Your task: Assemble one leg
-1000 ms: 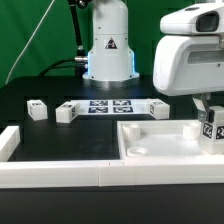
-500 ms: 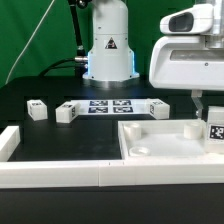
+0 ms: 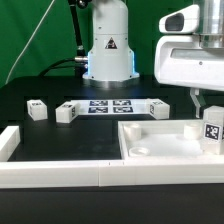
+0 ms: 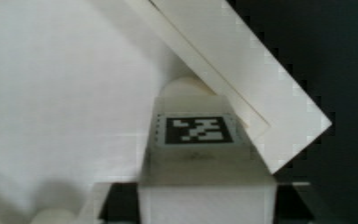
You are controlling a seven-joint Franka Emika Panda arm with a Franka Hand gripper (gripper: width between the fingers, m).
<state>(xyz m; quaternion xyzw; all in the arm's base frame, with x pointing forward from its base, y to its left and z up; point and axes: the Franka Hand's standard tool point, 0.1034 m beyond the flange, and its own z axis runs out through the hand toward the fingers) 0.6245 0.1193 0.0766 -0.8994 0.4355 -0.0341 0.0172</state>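
Observation:
My gripper [image 3: 209, 118] is at the exterior view's right, shut on a leg [image 3: 212, 133], a small white block with a black-and-white tag. It holds the leg upright over the right corner of the large white tray-like piece [image 3: 150, 128]. In the wrist view the leg [image 4: 197, 140] sits between my dark fingers [image 4: 130, 203], with its tag facing the camera. The tray's raised rim [image 4: 247, 70] runs just beyond it. Whether the leg touches the tray is unclear.
Three look-alike legs lie on the black table: one [image 3: 37, 110], a second [image 3: 66, 112] and a third [image 3: 160, 108]. The marker board [image 3: 108, 106] lies between them, before the robot base [image 3: 108, 50]. A white fence [image 3: 60, 175] runs along the front edge.
The gripper has turned in place, with the leg still held. Nothing else moved.

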